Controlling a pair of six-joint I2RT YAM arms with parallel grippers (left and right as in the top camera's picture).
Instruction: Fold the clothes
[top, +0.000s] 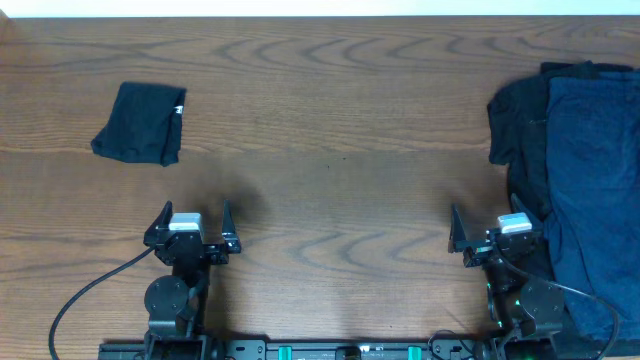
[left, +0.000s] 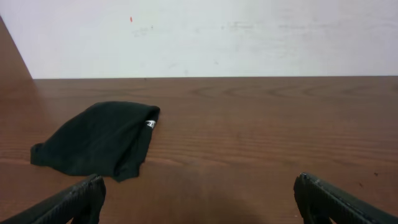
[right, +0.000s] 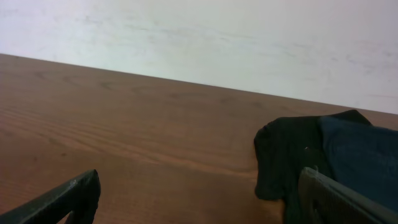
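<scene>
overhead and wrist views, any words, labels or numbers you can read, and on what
No text is readable.
White tag on the folded black garment: too small to read.
Navy garment, black garment beside it, table: no print visible.

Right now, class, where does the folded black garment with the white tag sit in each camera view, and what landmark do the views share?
Overhead: black garment upper left, beyond the left gripper.
Left wrist: left of centre, tag at its right edge.
Right wrist: not in it.
Shared landmark: the wooden table's far edge against the white wall.
</scene>
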